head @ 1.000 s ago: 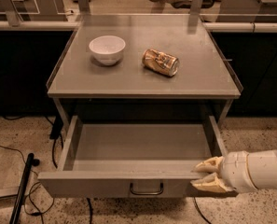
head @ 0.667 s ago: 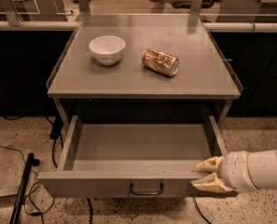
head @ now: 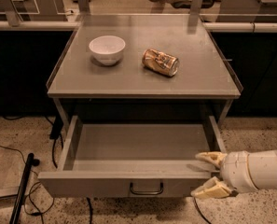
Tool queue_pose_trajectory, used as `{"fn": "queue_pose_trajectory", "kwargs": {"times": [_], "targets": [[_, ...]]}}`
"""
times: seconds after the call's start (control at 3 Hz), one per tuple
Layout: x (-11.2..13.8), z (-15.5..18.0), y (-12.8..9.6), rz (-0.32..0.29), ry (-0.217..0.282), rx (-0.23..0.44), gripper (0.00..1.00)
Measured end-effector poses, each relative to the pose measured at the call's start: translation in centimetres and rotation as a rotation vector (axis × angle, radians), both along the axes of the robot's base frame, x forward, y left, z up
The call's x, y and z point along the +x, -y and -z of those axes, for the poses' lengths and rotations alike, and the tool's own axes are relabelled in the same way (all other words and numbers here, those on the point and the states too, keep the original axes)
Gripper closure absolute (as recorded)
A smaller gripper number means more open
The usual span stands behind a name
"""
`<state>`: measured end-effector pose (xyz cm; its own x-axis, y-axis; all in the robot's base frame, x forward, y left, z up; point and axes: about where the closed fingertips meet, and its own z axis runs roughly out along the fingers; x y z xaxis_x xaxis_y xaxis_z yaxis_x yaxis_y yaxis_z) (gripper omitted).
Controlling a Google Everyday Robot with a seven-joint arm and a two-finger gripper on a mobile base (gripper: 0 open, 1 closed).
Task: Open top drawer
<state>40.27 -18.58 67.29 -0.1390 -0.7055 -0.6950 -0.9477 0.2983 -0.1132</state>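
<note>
Gripper (head: pixel 211 174): lower right, at the right end of the drawer's front panel, fingers spread wide, one over the panel's top edge, one low by its face
Top drawer (head: pixel 100 185): pulled out from under the bench, front towards the camera, long axis left to right
Look: grey metal, flat front, dark loop handle (head: pixel 146 189) at centre, plain tray inside
Bench (head: pixel 128 80): grey top carrying a white bowl (head: pixel 107 49), and a can (head: pixel 161 62) on its side to the right

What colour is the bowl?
White bowl, camera view; gripper at front right corner of the top drawer.
</note>
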Motion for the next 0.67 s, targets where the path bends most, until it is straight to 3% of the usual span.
{"fn": "queue_pose_trajectory", "kwargs": {"times": [0.67], "targets": [[0.0,0.0,0.0,0.0,0.0,0.0,0.0]]}}
